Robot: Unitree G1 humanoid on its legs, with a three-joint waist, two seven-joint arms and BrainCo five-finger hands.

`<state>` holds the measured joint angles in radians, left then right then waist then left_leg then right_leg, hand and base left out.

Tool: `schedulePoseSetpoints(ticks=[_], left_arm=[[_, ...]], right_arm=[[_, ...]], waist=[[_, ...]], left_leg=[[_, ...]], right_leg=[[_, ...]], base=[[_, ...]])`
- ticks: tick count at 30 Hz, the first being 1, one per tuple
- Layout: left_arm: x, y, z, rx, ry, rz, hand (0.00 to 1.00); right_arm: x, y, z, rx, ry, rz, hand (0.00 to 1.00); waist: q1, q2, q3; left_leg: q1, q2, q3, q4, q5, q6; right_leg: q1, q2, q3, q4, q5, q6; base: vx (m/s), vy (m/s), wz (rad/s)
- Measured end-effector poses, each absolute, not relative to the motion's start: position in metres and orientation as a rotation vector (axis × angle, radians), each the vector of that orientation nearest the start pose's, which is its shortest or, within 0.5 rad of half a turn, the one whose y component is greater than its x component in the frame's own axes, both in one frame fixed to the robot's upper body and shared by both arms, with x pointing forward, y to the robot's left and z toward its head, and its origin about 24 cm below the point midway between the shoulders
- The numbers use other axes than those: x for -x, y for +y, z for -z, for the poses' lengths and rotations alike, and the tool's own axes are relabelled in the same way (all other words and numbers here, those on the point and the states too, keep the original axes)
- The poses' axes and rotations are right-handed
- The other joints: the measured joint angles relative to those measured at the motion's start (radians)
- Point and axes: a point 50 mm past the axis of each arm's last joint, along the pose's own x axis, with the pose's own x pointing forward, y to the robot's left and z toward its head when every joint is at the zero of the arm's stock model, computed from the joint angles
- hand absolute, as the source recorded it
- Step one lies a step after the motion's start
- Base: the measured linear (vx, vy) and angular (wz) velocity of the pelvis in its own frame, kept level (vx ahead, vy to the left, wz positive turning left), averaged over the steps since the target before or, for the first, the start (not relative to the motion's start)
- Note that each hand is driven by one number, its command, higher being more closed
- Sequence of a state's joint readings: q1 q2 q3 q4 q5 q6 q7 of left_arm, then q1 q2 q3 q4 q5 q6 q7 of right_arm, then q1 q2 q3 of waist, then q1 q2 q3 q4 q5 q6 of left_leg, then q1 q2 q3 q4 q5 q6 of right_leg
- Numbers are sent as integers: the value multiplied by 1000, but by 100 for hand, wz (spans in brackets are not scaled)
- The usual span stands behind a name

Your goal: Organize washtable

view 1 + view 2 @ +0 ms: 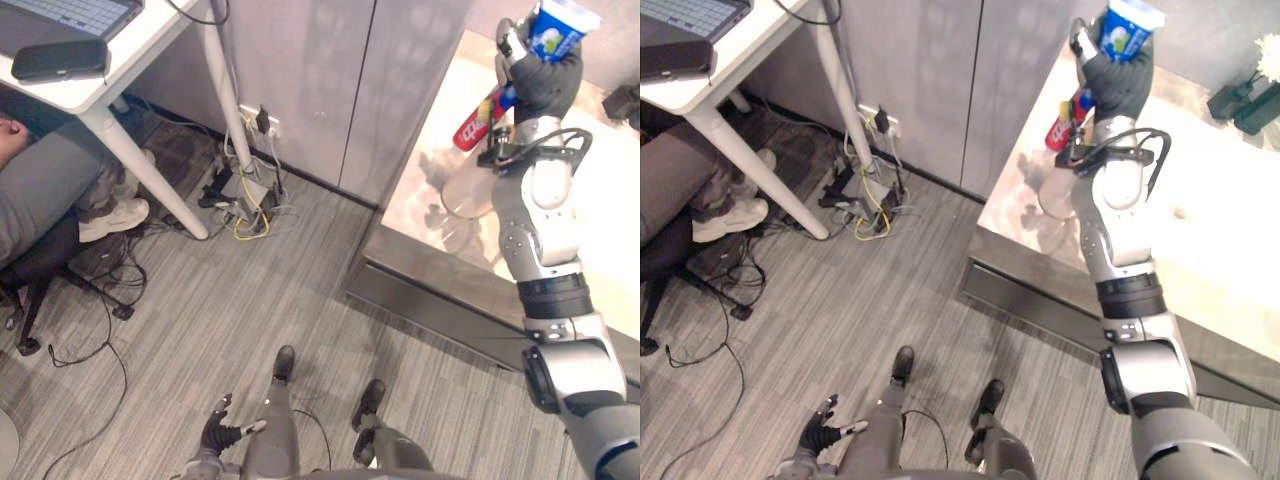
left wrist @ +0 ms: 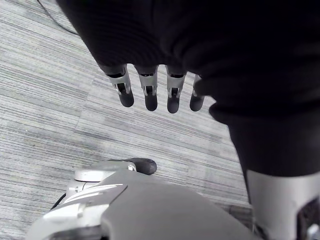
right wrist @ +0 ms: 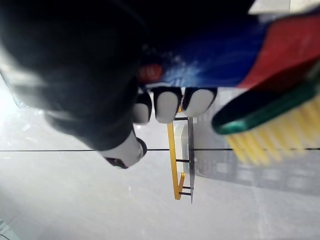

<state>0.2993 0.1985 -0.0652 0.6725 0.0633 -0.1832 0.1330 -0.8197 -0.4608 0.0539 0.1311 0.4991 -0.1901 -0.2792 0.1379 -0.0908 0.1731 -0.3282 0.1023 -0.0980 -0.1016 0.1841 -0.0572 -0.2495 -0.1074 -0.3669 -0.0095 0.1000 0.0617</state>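
Holds a blue cup point(image 1: 560, 28) high at 1 o'clock in the right hand point(image 1: 545, 78), with fingers point(image 3: 165, 106) curled tight round it and round a red-and-blue tube point(image 1: 473, 125). Carries the cup nearly upright, white rim tipped toward 1 o'clock. Sets the tube's long axis on a slant, red free end pointing between 7 and 8 o'clock, below the hand. Catches, from the right wrist, a green toothbrush point(image 3: 260, 112) head with yellow bristles just beside the tube; cannot tell whether in the cup. Hangs both things over the pale glossy tabletop point(image 1: 1230, 250), close to its 9 o'clock edge, near the far end of that edge, by the wall. Offers bare tabletop at 3 o'clock of the arm, with a white flower point(image 1: 1270, 55) and a dark thing point(image 1: 1243, 100) far off at 2 o'clock. Drops to grey carpet point(image 1: 250, 300) past the 9 o'clock edge. Hangs the left hand point(image 1: 215, 432) low at 7 o'clock over the carpet, fingers point(image 2: 150, 95) straight, slightly apart, pinching nothing.
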Motion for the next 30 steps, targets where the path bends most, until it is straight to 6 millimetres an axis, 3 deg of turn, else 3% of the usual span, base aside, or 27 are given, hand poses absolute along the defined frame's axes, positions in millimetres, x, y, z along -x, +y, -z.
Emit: schedulePoseSetpoints(ticks=[20, 30], left_arm=[[-99, 218, 123, -293, 773, -133, 0], [-98, 219, 123, -285, 776, -147, 0]], right_arm=[[-326, -178, -298, -168, -862, 19, 100], [-319, -187, -307, -190, -912, 47, 100]], waist=[[0, -5, 2], [-1, -6, 1]], left_leg=[[5, 0, 9, 0, 0, 2], [12, 1, 20, 0, 3, 6]], right_leg=[[0, -2, 5, 7, -1, 0], [4, -4, 8, 10, -1, 0]], base=[[0, 0, 0], [0, 0, 0]])
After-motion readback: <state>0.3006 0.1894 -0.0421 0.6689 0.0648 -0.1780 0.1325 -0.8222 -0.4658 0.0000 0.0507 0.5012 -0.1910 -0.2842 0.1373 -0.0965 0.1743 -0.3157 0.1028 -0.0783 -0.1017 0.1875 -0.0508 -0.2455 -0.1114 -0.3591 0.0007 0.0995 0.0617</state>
